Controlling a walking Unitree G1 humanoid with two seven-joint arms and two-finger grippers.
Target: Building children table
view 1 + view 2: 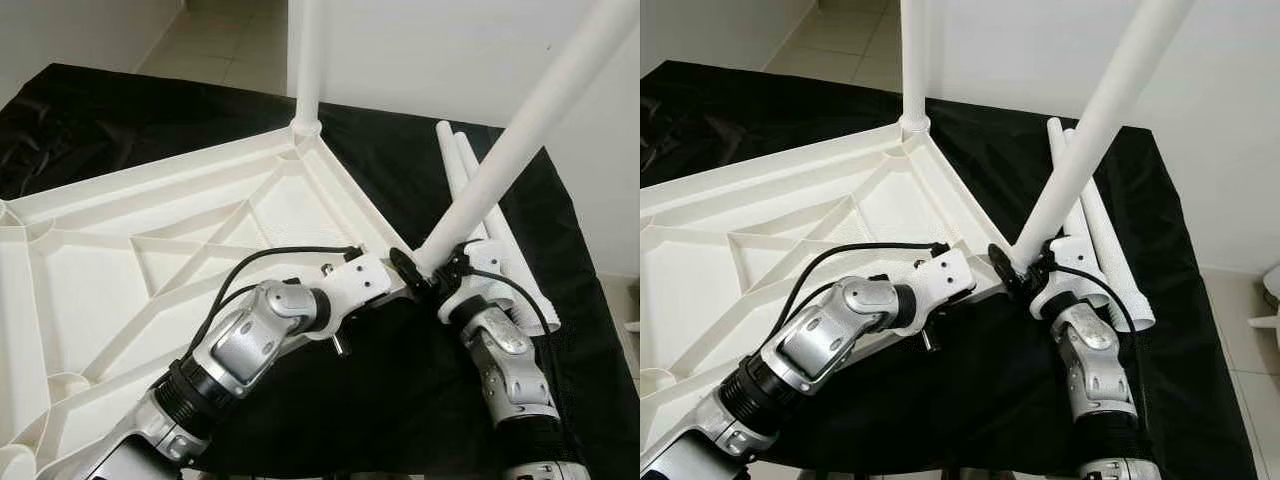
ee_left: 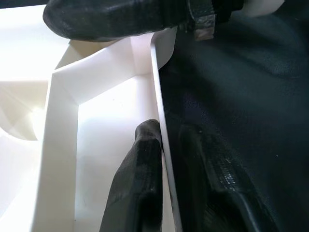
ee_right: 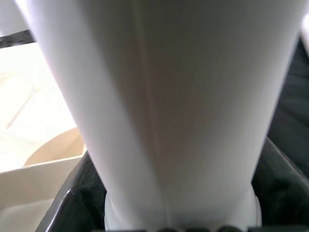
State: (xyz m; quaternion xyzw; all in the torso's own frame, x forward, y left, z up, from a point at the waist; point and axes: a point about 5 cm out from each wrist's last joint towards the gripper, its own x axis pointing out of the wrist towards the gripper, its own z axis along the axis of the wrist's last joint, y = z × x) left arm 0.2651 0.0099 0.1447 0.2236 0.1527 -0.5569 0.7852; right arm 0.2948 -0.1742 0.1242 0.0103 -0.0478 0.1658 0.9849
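The white plastic tabletop of the children's table lies upside down in front of me, its ribbed underside facing up, on a desk covered with a black cloth. One white leg already stands upright in the socket at the far corner of the tabletop.

My left hand is at the near right corner of the tabletop, clamped on its thin side wall: one black finger sits inside the white rim, the other outside over the cloth, with only the wall between them. In the head views my left wrist reaches across the tabletop's near edge to that corner.

My right hand is closed around the lower end of a second white leg, just beside the same corner. That leg is tilted, rising away from me and to my right. From my right wrist the tube runs up between the black fingers, with a round socket of the tabletop close by.

Two more white legs lie side by side on the cloth, to the right of the tabletop and behind the tilted leg.
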